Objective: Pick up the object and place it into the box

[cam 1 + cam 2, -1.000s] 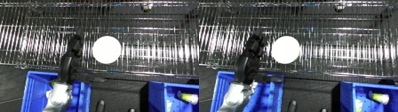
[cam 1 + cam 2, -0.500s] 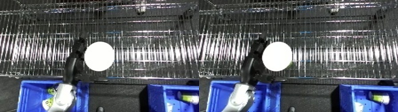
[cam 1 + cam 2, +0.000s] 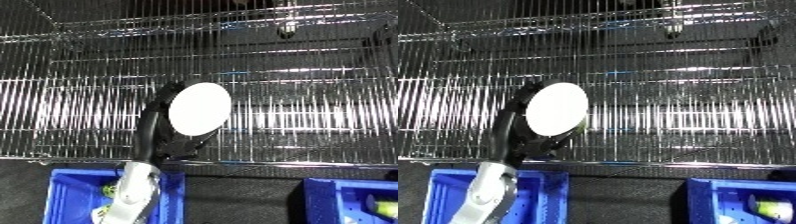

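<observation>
The silver wire-grid shelf fills most of the picture now, and it sits lower in frame than half a second back; that looks like the camera tipping up, not the shelf moving. Below it, two blue plastic bins: one at lower left under the forearm, one at lower right. The left eye view shows a yellow-green item at that right bin's edge more cut off; the right eye view shows more of that bin's inside. The left hand has climbed, black fingers curled round the white oval disc, which is held up in front of the shelf wires, higher against them than before. The right hand isn't showing anywhere.
</observation>
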Available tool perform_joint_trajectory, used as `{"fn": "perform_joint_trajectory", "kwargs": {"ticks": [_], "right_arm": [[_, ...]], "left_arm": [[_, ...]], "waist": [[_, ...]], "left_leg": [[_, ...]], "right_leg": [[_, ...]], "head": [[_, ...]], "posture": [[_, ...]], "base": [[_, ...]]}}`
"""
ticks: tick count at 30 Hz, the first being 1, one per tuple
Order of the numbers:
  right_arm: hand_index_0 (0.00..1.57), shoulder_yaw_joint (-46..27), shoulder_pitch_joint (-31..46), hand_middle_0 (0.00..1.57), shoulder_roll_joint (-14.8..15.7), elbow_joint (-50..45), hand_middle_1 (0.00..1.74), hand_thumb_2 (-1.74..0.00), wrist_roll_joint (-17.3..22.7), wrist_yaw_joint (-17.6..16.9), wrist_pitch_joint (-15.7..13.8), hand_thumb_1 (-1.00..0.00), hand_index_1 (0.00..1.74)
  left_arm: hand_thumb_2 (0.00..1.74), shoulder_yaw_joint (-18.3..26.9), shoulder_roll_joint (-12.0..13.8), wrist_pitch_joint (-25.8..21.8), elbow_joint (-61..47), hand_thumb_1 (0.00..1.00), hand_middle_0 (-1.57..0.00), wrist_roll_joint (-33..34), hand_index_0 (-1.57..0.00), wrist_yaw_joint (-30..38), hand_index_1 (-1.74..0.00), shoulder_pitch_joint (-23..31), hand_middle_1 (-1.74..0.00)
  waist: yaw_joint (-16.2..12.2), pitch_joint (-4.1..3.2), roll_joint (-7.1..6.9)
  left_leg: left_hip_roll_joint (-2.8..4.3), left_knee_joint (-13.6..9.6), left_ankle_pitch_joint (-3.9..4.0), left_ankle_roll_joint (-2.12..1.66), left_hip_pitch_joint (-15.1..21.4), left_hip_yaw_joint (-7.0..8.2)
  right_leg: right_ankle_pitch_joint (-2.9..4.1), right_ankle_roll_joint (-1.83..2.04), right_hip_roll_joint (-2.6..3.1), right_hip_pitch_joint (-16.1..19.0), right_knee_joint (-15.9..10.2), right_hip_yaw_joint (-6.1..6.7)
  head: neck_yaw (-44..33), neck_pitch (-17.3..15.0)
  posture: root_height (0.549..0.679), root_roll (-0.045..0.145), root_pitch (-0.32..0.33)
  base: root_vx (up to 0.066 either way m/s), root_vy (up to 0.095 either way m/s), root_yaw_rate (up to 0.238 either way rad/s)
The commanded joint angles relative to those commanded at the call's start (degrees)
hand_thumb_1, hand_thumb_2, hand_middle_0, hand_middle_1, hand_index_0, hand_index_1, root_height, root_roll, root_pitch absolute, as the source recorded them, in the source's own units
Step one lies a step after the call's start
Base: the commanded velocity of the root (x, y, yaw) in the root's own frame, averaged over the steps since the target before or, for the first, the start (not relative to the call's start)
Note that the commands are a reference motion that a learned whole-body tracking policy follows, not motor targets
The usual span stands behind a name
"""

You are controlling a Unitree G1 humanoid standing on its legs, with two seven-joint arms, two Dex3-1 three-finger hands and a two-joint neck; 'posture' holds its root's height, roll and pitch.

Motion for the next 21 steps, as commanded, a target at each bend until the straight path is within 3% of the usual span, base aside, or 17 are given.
{"fn": "perform_joint_trajectory", "kwargs": {"ticks": [1,11,21], "right_arm": [[0.00,0.00,0.04,0.00,0.13,0.18,0.00,0.00,-0.02,0.06,-0.09,0.00,0.00],[0.00,-1.30,1.15,0.00,0.55,1.59,0.00,0.00,0.07,-0.20,-0.96,0.00,0.00],[0.00,-5.07,3.74,0.00,0.46,4.13,0.00,0.00,1.00,-0.74,-1.41,0.00,0.00]], "left_arm": [[1.65,0.10,-0.03,-0.16,0.18,0.95,-1.49,-0.09,-1.49,-0.21,-1.65,0.15,-1.65],[1.65,2.20,0.13,-2.48,-1.54,0.95,-1.49,-5.72,-1.49,-3.46,-1.65,5.57,-1.65],[1.65,5.49,-0.03,-3.07,-7.02,0.95,-1.49,-9.49,-1.49,-6.41,-1.65,16.68,-1.65]], "waist": [[0.06,0.00,0.11],[1.64,0.00,2.09],[4.85,0.00,4.94]], "left_leg": [[-0.07,-0.18,0.03,-0.01,0.20,-0.01],[-1.17,-2.35,0.54,-0.24,2.82,-0.52],[-2.61,-4.92,1.60,-0.46,6.31,-1.50]], "right_leg": [[-0.02,0.00,-0.06,0.15,-0.13,-0.03],[-0.49,-0.28,-1.03,2.35,-1.52,-0.54],[-1.44,-0.90,-2.70,5.66,-2.35,-1.96]], "head": [[0.13,-0.09],[2.35,-1.30],[4.52,-5.00]], "posture": [[0.634,-0.016,0.138],[0.639,-0.001,0.127],[0.644,0.020,0.098]], "base": [[-0.012,-0.011,0.035],[-0.019,-0.012,0.071],[-0.019,-0.023,0.148]]}}
